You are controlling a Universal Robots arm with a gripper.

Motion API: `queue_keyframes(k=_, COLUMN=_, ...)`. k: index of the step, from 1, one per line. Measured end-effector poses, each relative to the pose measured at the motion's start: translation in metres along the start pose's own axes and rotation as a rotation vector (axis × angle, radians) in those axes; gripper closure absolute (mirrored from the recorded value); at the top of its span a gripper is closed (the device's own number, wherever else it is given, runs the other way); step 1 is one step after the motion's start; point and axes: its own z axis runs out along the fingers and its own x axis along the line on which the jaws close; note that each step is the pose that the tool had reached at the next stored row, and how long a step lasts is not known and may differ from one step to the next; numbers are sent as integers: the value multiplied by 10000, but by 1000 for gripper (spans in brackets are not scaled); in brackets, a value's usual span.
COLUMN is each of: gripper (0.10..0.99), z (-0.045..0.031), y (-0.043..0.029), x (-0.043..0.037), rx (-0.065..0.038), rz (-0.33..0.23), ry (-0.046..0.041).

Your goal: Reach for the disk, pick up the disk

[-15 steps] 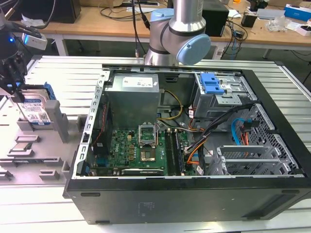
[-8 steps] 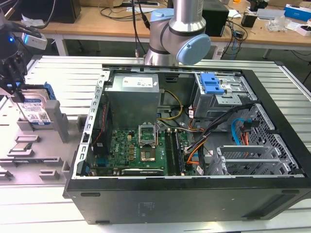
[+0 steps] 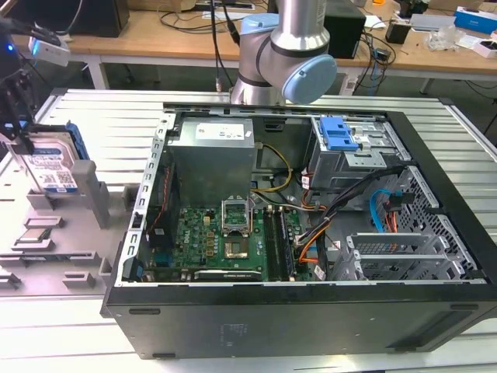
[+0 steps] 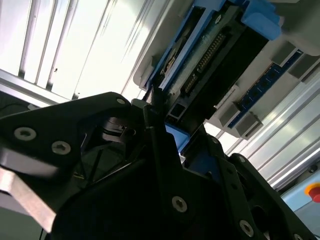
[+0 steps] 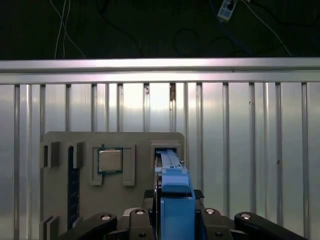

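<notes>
Disk, exterior view: it stands on edge in a slot of the grey fixture at the exterior view's left. The fixture rests on the slotted aluminium table, right beside the open computer case. The labelled broad face is turned toward the camera, and the blue bracket runs along the right-hand edge. The dark gripper sits at the disk's top.

Second wrist view: the disk shows one end, with a row of connector pins exposed and blue bracket on either side. The black gripper body lies just in front of it.

First wrist view: the disk appears edge-on as a narrow strip. Its long axis seems to lie level, pointing away from the gripper toward the table's far rail. The gripper body straddles the near blue end. A processor chip sits in a pocket of the same fixture, beside the disk. The gripper is clamped on the disk.
</notes>
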Motion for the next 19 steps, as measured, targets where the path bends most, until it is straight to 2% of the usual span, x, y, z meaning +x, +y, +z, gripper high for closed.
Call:
queue_keyframes(k=8, gripper=722, z=-189, y=5, x=6, rx=0, rz=0, ry=0)
queue_keyframes(k=10, gripper=722, z=-279, y=7, x=8, rx=0, rz=0, ry=0)
queue_keyframes(k=17, gripper=722, z=-450, y=12, x=13, rx=-1, rz=0, ry=1)
queue_keyframes(k=19, gripper=722, z=-521, y=13, x=15, rx=0, rz=0, ry=1)
